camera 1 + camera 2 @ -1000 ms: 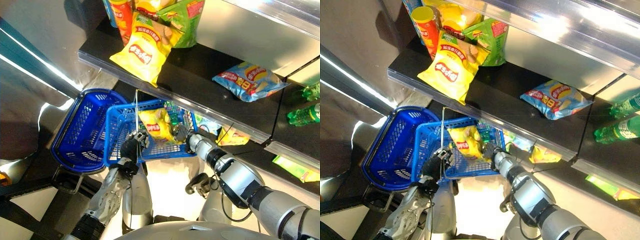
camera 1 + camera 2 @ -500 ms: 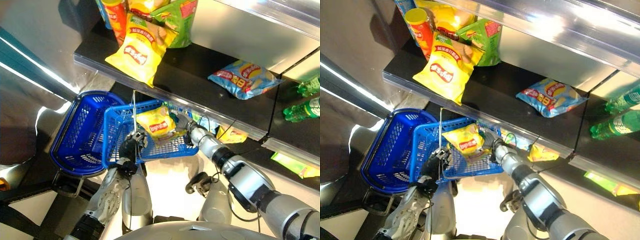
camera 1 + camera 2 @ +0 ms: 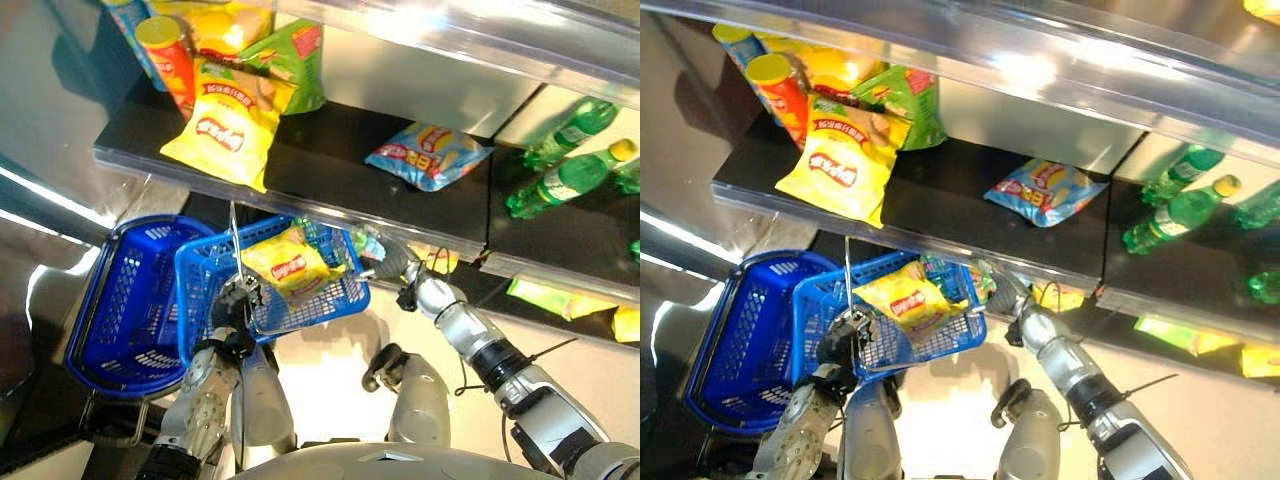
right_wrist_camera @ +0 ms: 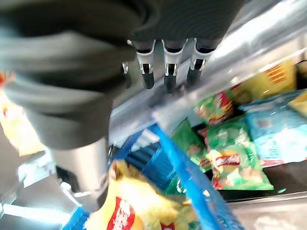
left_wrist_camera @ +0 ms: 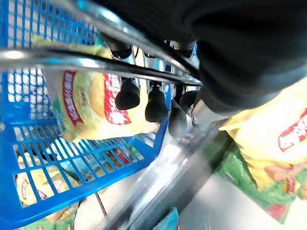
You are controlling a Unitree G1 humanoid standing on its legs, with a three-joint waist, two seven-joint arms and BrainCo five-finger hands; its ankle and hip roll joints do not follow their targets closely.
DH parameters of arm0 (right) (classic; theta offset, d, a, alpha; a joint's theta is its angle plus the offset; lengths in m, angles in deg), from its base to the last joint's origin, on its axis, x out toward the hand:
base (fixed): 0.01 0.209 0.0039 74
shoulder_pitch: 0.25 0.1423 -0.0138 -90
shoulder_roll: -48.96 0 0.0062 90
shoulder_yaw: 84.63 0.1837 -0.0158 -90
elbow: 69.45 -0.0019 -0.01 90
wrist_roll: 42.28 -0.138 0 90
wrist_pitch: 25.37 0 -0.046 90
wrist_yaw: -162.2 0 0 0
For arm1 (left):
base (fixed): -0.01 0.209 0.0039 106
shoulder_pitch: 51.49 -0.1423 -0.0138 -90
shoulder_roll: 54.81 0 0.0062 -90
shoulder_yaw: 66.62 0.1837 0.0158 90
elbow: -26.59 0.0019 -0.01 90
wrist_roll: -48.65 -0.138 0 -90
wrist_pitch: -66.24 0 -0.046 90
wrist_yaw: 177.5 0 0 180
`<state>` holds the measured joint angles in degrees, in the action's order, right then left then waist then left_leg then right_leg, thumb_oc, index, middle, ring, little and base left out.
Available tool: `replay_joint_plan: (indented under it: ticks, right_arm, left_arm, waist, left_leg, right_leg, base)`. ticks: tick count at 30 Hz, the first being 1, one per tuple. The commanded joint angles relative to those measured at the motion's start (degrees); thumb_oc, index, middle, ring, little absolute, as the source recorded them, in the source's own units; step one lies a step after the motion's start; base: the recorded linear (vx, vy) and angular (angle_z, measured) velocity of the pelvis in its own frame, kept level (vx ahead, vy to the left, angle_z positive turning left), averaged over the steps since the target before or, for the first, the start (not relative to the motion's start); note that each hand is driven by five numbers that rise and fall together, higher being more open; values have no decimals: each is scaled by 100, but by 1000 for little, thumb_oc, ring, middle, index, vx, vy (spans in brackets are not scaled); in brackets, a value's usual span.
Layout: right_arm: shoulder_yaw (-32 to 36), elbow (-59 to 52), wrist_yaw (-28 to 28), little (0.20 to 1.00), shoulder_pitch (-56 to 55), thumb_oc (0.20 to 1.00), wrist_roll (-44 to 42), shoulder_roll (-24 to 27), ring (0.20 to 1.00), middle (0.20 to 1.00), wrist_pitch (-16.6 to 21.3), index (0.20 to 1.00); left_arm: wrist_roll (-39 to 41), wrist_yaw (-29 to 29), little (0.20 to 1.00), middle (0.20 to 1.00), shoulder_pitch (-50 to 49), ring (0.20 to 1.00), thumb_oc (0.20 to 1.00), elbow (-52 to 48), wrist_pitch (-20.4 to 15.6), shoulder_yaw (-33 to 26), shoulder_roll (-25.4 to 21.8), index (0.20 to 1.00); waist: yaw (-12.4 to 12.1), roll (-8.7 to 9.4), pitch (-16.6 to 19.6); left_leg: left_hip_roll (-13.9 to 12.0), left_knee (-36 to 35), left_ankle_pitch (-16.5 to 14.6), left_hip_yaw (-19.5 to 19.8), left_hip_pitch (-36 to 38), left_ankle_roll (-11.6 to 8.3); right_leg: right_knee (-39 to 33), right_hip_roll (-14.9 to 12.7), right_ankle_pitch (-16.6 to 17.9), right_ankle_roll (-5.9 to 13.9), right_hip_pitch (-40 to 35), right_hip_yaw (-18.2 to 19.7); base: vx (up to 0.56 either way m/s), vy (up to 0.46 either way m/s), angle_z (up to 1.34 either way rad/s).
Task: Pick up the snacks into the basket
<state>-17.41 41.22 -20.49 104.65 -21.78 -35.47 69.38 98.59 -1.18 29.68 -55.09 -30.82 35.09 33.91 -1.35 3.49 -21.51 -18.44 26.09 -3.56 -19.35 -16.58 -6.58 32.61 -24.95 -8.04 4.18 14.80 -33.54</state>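
The left hand (image 3: pixel 232 305) is curled round the wire handle (image 3: pixel 236 250) of the blue basket (image 3: pixel 330 300), where a yellow chip bag (image 3: pixel 286 270) lies. At three o'clock the right hand (image 3: pixel 392 268) moves empty, fingers spread wide. Such bags look light, puffy and slippery; better pinched at a seam. The shelf edge (image 3: pixel 300 195) overhangs the basket, with a second basket (image 3: pixel 120 300) at nine o'clock.

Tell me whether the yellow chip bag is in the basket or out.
In. The yellow chip bag lies inside the blue basket, whose wire handle the left hand grips.
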Motion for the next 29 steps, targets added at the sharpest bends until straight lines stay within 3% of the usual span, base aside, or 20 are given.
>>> replay_joint_plan:
  ticks: [1, 2, 6, 10, 21, 29]
  right_arm:
    - [227, 78, 98, 1000, -257, 1000, -770, -122, 1000, 1000, 434, 1000]
    - [225, 79, 102, 1000, -268, 1000, -774, -120, 1000, 1000, 434, 1000]
    - [362, 736, 414, 1000, -834, 1000, -2129, -461, 1000, 1000, 486, 1000]
    - [370, 1463, 542, 1000, -1058, 1000, -2758, -710, 1000, 1000, 481, 1000]
    - [496, 3279, 193, 1000, -851, 1000, -2407, -1043, 1000, 1000, 409, 1000]
    - [481, 3040, -158, 1000, -906, 1000, -2180, -1119, 1000, 1000, 492, 1000]
  left_arm:
    - [-634, 258, 200, 200, 381, 200, 200, -366, -893, -433, -5, 200]
    - [-634, 260, 200, 200, 373, 200, 200, -359, -896, -428, -5, 200]
    - [-868, 312, 200, 200, 294, 200, 200, 453, -848, -477, 113, 200]
    - [-1035, 384, 200, 200, 295, 200, 200, 1144, -814, -531, 236, 200]
    - [-1823, 233, 200, 200, 576, 200, 200, 2963, -820, -701, 589, 200]
    - [-1945, 12, 200, 200, 702, 200, 200, 3607, -845, -687, 847, 200]
  waist:
    - [9, -58, 377]
    - [6, -68, 380]
    - [104, -32, 693]
    - [127, -17, 969]
    - [128, -69, 1516]
    - [223, -79, 1603]
  left_leg:
    - [124, -829, 296, -119, 629, 169]
    - [121, -820, 206, -47, 679, 96]
    - [335, -1570, 478, -208, 1113, 69]
    - [505, -2194, 712, -339, 1436, 14]
    - [672, -3047, 1069, -517, 1762, -87]
    - [705, -3077, 1045, -522, 1865, -81]
  right_leg:
    - [-225, -337, 1548, 916, -324, 212]
    - [-167, -320, 1469, 991, -343, 292]
    - [-827, -134, 1679, 1004, -695, 262]
    - [-1549, 93, 1738, 993, -993, 213]
    - [-3048, 591, 1775, 940, -1511, 276]
    - [-3233, 676, 1783, 907, -1602, 499]
  base:
    - [103, 37, -5]
    - [52, 42, -10]
    - [76, 23, -14]
    - [52, 8, -20]
    - [38, -5, -16]
    - [33, -4, -12]
